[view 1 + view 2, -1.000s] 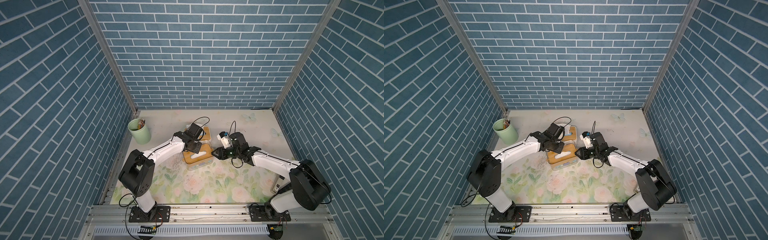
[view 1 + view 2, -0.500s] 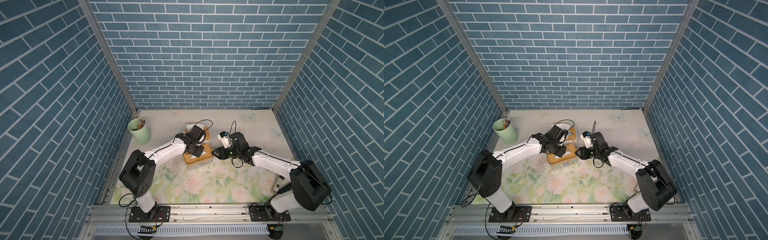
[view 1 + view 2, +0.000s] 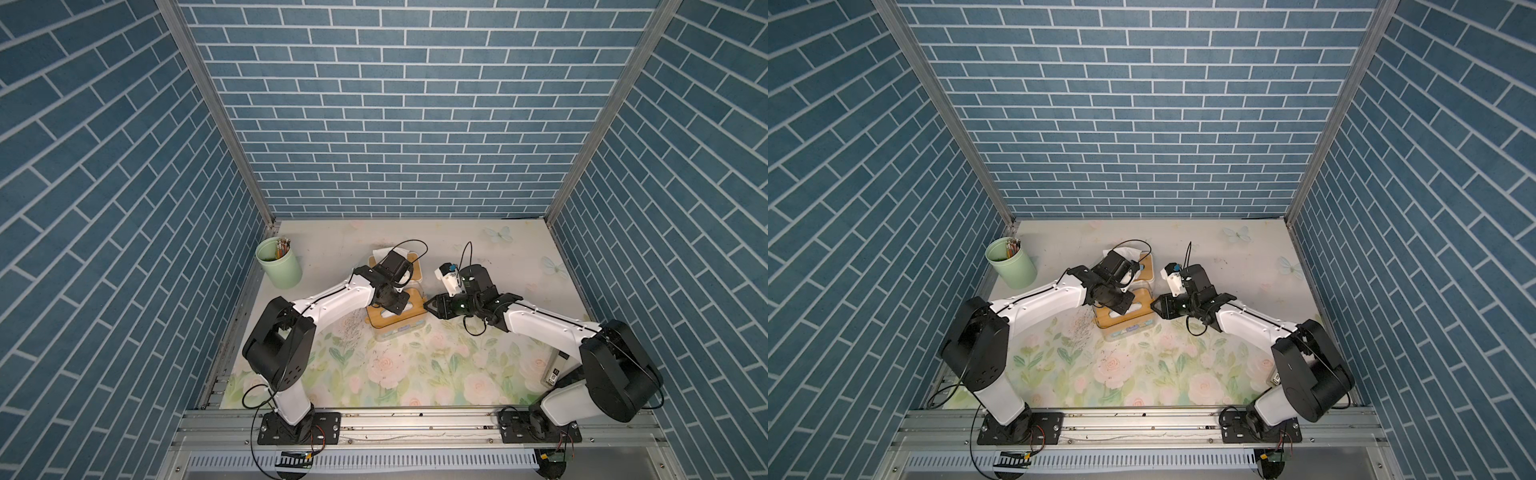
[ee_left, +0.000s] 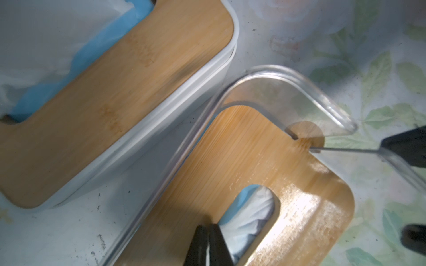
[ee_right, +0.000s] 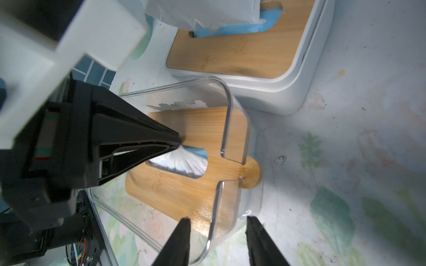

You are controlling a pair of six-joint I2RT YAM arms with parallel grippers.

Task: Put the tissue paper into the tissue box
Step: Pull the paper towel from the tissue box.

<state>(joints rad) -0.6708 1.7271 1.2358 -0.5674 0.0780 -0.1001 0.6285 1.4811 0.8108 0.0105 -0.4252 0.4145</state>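
Left claw (image 3: 392,311) tip-down at the lid slot, right claw (image 3: 428,307) straddling the box end

Both top views: the left arm comes in from 8 o'clock, bent down over the clear tissue box (image 3: 401,328) mid-mat. The box's long axis runs roughly 8-to-2, with the right claw at its 3 o'clock end. Left wrist: fingers (image 4: 215,244) pressed together at the slot's edge, tissue paper (image 4: 249,214) crumpled inside the slot. Right wrist: claw spread, one finger on either side of the clear end wall, slot pointing towards the lid tab (image 5: 252,171).

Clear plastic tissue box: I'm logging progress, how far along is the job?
Done: white tissue paper lies inside the clear plastic box under its bamboo lid. In hand: left gripper, shut, at the slot; right gripper open astride the end wall. Remaining: probably pulling back.
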